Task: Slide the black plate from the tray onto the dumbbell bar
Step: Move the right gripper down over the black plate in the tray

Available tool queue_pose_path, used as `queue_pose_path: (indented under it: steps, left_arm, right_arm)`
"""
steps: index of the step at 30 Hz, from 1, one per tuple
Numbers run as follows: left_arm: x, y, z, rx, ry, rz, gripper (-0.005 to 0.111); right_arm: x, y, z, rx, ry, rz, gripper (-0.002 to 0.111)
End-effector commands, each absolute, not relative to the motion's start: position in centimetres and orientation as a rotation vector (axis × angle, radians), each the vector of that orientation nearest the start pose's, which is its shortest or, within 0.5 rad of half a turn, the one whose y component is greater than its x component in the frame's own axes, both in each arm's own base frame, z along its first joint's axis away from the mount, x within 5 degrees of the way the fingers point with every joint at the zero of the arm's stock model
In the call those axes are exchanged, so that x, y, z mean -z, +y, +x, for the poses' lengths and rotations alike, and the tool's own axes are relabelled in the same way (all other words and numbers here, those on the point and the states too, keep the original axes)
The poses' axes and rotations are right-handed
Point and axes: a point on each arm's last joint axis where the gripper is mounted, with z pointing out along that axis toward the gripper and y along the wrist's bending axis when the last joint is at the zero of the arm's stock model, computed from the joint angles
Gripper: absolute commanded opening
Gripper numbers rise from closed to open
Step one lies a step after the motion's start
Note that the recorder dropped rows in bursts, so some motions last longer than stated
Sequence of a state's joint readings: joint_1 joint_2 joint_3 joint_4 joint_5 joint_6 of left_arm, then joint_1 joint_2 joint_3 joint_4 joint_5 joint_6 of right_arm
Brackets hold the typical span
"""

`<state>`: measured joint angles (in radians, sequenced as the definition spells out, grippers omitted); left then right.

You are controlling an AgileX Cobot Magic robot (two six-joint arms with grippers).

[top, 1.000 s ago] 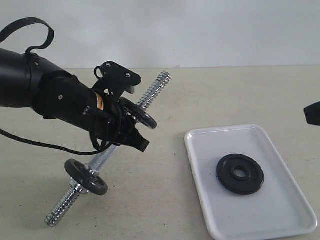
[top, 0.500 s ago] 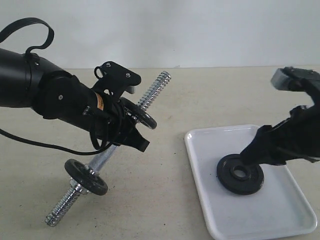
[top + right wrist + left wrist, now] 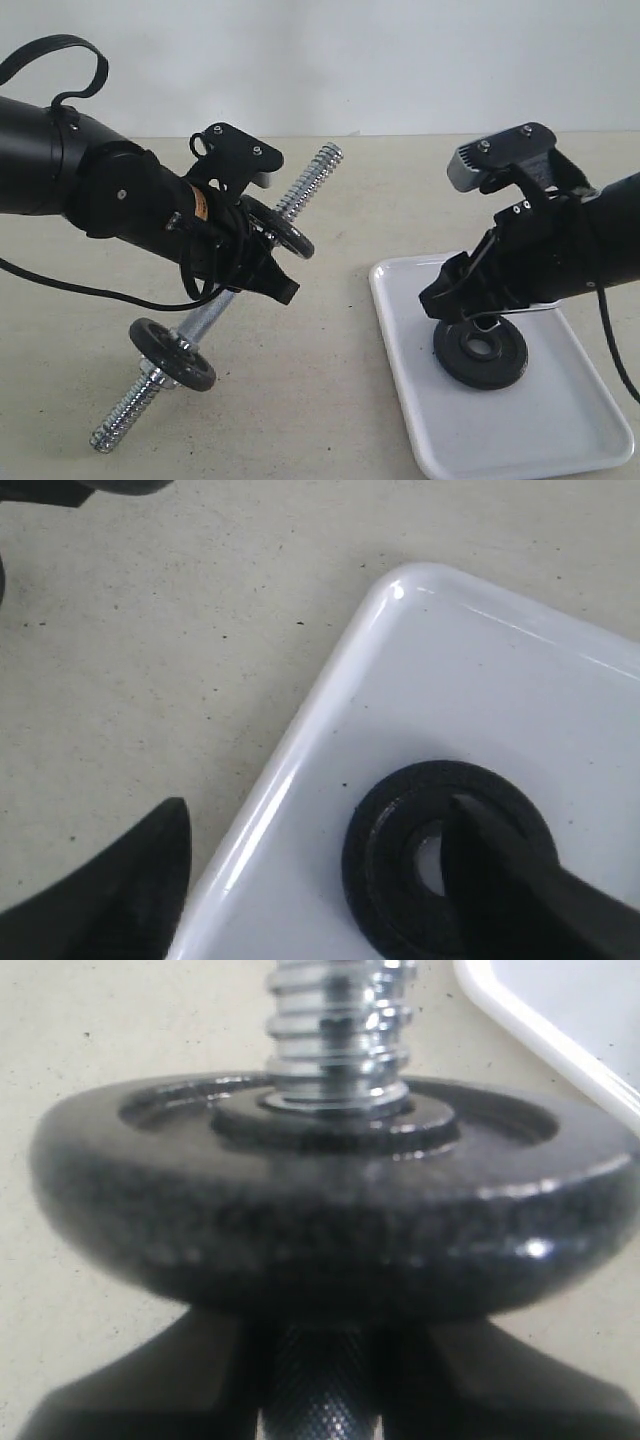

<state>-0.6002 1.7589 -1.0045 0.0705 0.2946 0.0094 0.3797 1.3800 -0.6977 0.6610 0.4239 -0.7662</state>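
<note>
Left arm (image 3: pixel 120 195) outstretched, jaws clamped, right arm (image 3: pixel 560 260) low, jaws parted

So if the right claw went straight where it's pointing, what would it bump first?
Probably the black plate on the tray: one finger of the right gripper is over it, the other over the table.

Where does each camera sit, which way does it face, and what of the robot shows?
Exterior view: off the arms, facing the table; both arms show, left pincer shut on the chrome dumbbell bar, right pincer open over the white rectangular tray.
Left wrist view: on the left arm, looking along the bar at a mounted round black iron disc; fingers show.
Right wrist view: on the right arm, looking down at the round black plate in the tray; fingers show.
All three views show the tray.
</note>
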Motion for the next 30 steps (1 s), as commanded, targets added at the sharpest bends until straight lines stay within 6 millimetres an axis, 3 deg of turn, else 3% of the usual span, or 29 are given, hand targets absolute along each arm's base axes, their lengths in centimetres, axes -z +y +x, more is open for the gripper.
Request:
queue_pose_path:
  steps: [1,9,16,30]
  left_arm:
    - [-21.1,-20.2,29.7,0.221,2.255,0.808,0.004]
    - [-21.1,-20.2,29.7,0.221,2.255,0.808,0.004]
    - [-21.1,-20.3,29.7,0.227,2.259,0.8,0.004]
    - [-21.1,-20.2,29.7,0.226,2.261,0.8,0.004]
  right_arm:
    - [-21.0,11.1,23.2,-0.314,2.437,-0.748,0.064]
    - [-19.6,9.8,23.2,-0.159,2.617,-0.61,0.064]
    - [-19.7,9.8,23.3,-0.175,2.616,-0.545,0.081]
    - [-20.1,10.7,23.5,-0.355,2.6,-0.314,0.081]
